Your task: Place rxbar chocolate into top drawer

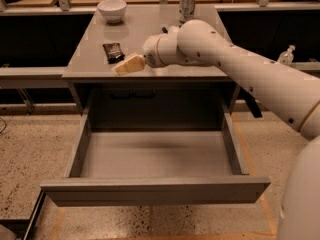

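The rxbar chocolate (113, 51) is a small dark wrapper lying flat on the left part of the grey table top (150, 34). My gripper (128, 65) is at the end of the white arm, over the table's front edge, just right of and slightly nearer than the bar, apart from it. The top drawer (155, 156) is pulled fully out below the table, with a bare grey bottom and a flat front panel.
A white bowl (112, 10) stands at the back left of the table. A silver can (187, 5) stands at the back centre-right. A small bottle (286, 56) stands to the right behind the arm. Speckled floor surrounds the drawer.
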Controlling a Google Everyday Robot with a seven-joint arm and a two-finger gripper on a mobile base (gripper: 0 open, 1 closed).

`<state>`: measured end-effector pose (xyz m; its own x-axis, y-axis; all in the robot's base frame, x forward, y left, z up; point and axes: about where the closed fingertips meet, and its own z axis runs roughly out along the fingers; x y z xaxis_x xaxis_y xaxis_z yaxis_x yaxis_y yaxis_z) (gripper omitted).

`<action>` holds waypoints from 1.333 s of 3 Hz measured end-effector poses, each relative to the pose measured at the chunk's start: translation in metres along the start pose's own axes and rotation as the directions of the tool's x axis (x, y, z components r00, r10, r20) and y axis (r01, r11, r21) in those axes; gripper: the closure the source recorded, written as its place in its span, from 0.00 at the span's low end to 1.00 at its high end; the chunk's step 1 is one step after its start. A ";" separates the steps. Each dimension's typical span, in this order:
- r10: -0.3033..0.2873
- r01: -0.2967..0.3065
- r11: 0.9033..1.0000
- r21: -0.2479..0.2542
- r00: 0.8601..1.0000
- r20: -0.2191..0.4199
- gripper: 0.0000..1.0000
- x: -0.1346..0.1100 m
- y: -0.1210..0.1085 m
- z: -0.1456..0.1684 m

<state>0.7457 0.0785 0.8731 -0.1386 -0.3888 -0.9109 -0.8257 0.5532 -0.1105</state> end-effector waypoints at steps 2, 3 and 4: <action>0.001 0.001 0.999 -0.050 1.000 0.027 0.00 -0.005 -0.028 0.060; -0.001 0.005 0.995 -0.095 0.999 0.040 0.00 -0.011 -0.029 0.087; 0.009 -0.001 0.990 -0.138 0.999 0.051 0.00 -0.013 -0.027 0.112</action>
<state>0.8308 0.1512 0.8435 -0.1173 -0.3456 -0.9310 -0.8930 0.4469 -0.0534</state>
